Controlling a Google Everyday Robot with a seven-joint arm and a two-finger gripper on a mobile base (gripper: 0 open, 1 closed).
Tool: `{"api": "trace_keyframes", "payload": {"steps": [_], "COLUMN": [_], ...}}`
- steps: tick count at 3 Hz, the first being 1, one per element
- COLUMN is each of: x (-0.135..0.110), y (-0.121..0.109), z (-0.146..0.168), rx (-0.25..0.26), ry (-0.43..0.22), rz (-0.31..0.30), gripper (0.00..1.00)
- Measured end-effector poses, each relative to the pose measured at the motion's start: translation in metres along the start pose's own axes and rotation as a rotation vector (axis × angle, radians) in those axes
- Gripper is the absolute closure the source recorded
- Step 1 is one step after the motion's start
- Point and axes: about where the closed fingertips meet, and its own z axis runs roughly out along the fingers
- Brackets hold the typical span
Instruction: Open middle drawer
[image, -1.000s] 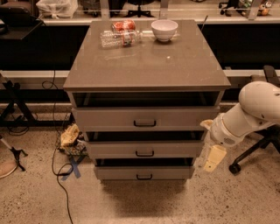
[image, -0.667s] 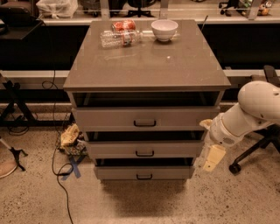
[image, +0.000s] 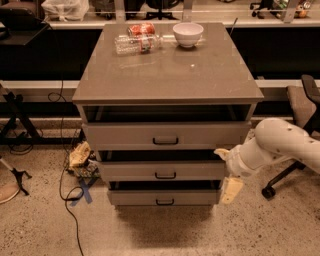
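Note:
The middle drawer (image: 162, 170) is the grey-taupe front between the wider top drawer (image: 165, 135) and the smaller bottom drawer (image: 162, 197). Its small dark bar handle (image: 165, 175) sits at the centre. A dark gap shows above its front. My gripper (image: 226, 171) is at the drawer's right end, well right of the handle. It is open, with one cream fingertip (image: 221, 152) near the drawer's top right corner and the other by the bottom drawer's right end. It holds nothing.
On the cabinet top (image: 165, 75) lie a plastic bottle (image: 137, 44), a red can (image: 141, 29) and a white bowl (image: 188, 34). A chair base (image: 280, 182) stands on the right. Cables and crumpled bags (image: 80, 157) lie on the floor at the left.
My arm and gripper have moved a little left and down, closer to the right end of the middle drawer. The drawers have not moved.

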Motion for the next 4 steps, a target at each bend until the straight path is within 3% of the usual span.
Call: {"api": "trace_keyframes", "payload": {"steps": [1,2,4], "x": [-0.008,-0.008,0.024], "y": [-0.019,-0.019,-0.047], "z": [0.041,0.041,0.095], "rx": [0.067,0.065,0.098], "ry": [-0.047,-0.046,0.020], "rz": [-0.099,-0.098,-0.194], "gripper": [0.00,0.00,0.00]}}
